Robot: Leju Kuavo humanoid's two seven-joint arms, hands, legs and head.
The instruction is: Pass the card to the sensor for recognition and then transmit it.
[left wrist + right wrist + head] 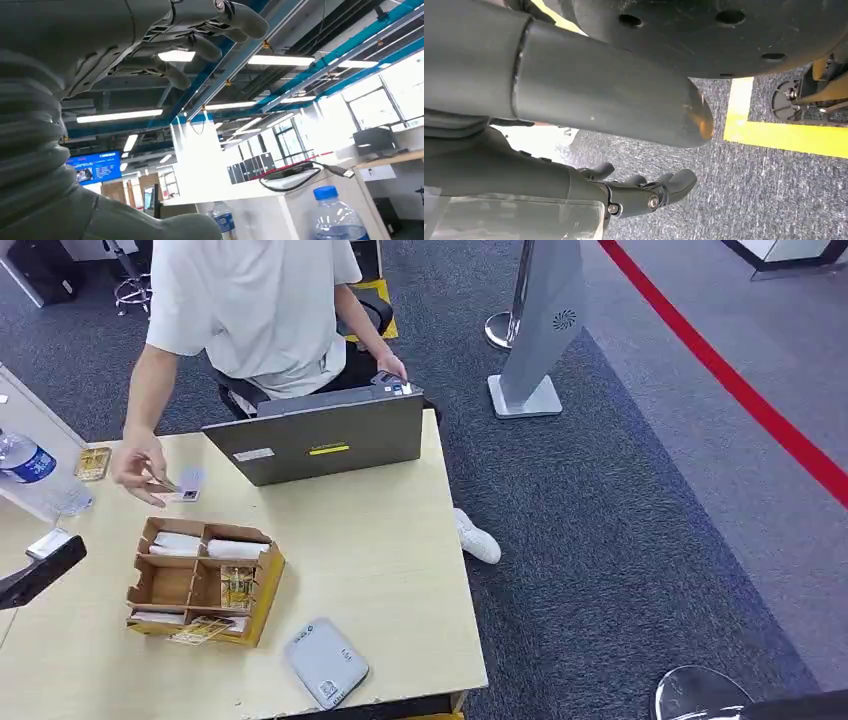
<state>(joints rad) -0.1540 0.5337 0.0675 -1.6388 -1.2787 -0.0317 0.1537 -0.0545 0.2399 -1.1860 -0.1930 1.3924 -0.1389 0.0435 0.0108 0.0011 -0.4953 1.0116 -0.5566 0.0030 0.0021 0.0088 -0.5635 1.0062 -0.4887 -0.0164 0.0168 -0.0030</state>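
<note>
Near the table's (400, 540) far left edge, a person's hand (140, 468) holds the card (188, 483), while both robot hands, left hand (195, 40) and right hand (644, 192), hang released, fingers loosely curled.

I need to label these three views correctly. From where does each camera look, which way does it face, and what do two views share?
Head view: high on the body, looking down at the table, laptop and card reader.
Left wrist view: behind the left hand, facing up to ceiling lights; fingers apart, empty.
Right wrist view: behind the right hand, facing carpet; empty.
Shared: the water bottle, in head and left wrist views.
</note>
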